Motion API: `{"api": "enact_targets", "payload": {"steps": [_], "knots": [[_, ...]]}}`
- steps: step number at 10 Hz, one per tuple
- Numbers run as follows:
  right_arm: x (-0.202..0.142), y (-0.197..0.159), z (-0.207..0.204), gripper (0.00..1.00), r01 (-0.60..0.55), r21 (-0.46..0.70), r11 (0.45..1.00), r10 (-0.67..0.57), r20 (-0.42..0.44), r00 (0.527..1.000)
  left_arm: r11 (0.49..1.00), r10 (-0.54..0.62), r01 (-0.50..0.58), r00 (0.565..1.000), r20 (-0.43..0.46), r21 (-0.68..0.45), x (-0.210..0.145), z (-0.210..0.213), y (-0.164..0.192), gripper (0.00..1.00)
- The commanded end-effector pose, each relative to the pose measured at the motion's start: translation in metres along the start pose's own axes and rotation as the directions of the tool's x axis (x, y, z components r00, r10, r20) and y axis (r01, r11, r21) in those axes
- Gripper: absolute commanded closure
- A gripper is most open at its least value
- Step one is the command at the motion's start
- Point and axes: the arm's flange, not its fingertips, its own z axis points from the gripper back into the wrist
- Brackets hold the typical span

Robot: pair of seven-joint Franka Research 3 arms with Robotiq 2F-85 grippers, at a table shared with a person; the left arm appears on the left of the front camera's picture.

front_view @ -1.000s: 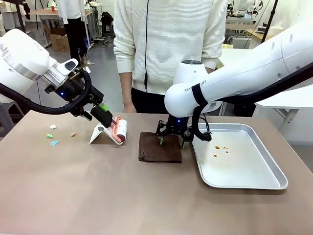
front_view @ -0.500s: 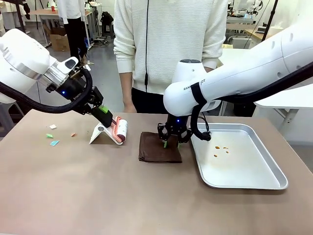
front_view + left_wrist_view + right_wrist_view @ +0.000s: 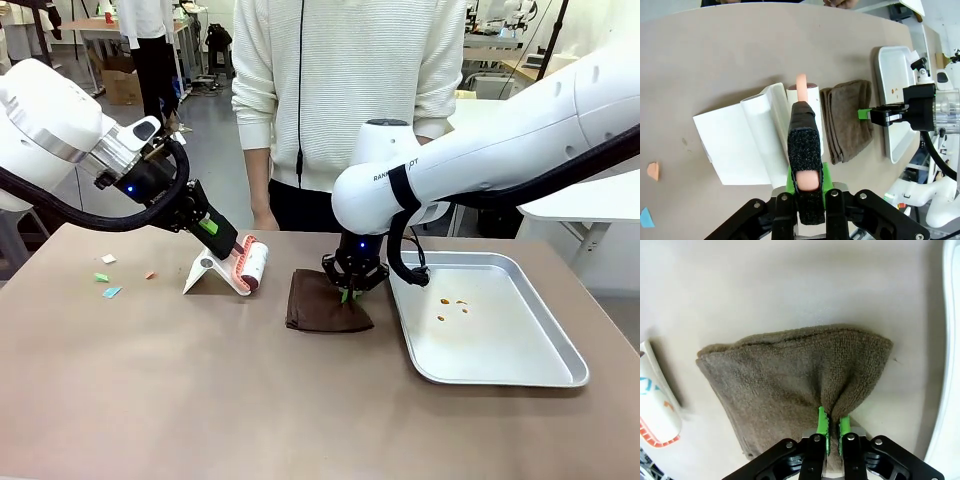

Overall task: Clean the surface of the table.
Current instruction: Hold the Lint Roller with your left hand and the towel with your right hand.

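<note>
brownish-taupe and matte, the table (image 3: pixel 200 400) spreads beneath both grippers. the right gripper (image 3: pixel 347 290) is pinched tight on a raised fold of a dark brown cloth (image 3: pixel 325 312), the rest of which lies on the tabletop directly below it. the left gripper (image 3: pixel 222 243) is clamped on the pink handle of a lint roller (image 3: pixel 250 265), which sits against a white stand (image 3: pixel 205 272) on the table under it. just beside the right gripper, a metal tray (image 3: pixel 500 378) holds a few orange-brown crumbs (image 3: pixel 452 305). coloured paper scraps (image 3: pixel 108 285) lie on the table beyond the left gripper.
</note>
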Motion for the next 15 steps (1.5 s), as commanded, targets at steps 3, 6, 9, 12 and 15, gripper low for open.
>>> {"api": "enact_targets", "payload": {"steps": [3,6,9,12,15], "knots": [[0.001,-0.011,-0.01,1.0,-0.022,0.02,1.0,0.023,-0.055,0.998,0.999,-0.029,0.03,0.999,0.034,-0.031,-0.004,0.001,-0.002,1.0],[0.003,-0.035,-0.001,1.0,-0.004,0.307,0.952,0.055,-0.157,0.986,0.99,0.013,-0.008,0.999,0.034,-0.141,-0.014,0.016,-0.01,1.0],[0.009,-0.059,-0.003,1.0,0.083,0.579,0.811,0.12,-0.304,0.945,0.953,0.044,-0.047,0.999,-0.019,-0.3,-0.024,0.047,-0.008,1.0],[-0.005,-0.079,0.011,1.0,0.051,0.781,0.623,0.271,-0.277,0.922,0.853,-0.008,-0.029,0.998,-0.069,-0.521,-0.044,0.106,0.008,1.0],[-0.045,-0.1,0.057,1.0,0.19,0.944,0.269,0.328,-0.275,0.904,0.746,0.134,-0.114,0.991,-0.02,-0.656,-0.077,0.157,0.037,1.0]]}}
